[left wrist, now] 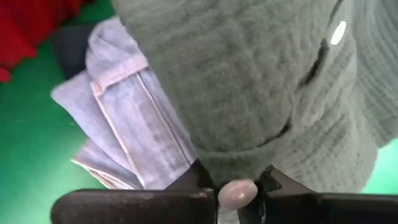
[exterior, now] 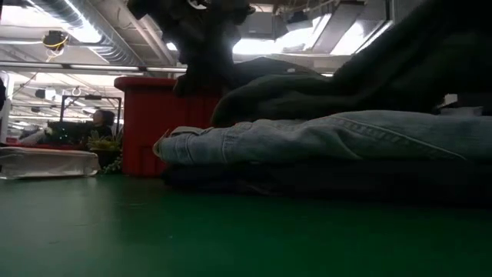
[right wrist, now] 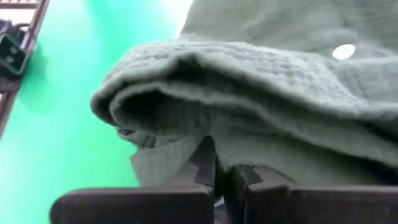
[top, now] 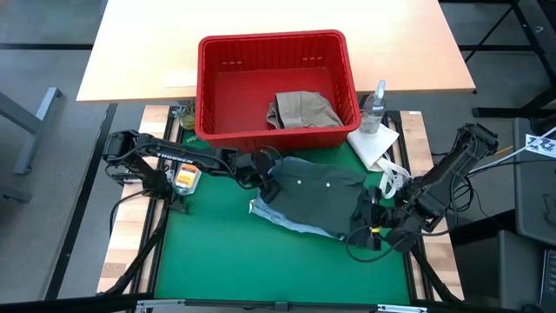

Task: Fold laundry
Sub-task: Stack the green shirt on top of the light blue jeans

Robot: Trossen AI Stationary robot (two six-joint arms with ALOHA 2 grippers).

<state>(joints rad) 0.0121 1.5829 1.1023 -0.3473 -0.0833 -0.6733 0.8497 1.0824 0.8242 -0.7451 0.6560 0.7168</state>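
A dark olive green garment (top: 326, 196) lies spread on the green mat (top: 217, 261) in the middle of the bench, on top of a light blue denim piece (top: 278, 217) whose edge pokes out along the side nearer the bench's front edge. In the low view the denim (exterior: 323, 138) rests on a darker layer (exterior: 323, 177), with the olive fabric (exterior: 323, 88) heaped above it.

The left gripper (top: 263, 169) sits at the olive garment's left end; in the left wrist view its jaws are clamped on a fold of that fabric (left wrist: 249, 93), next to a pale button (left wrist: 237, 193). The right gripper (top: 375, 219) is at the garment's right end toward the bench's front edge, jaws pinched together on a folded olive edge (right wrist: 261, 93).

A red plastic basket (top: 208, 78) stands at the back of the mat, holding a beige khaki piece (top: 301, 110). Just beside its right corner lie a white cloth (top: 372, 143) and a clear bottle (top: 375, 106).
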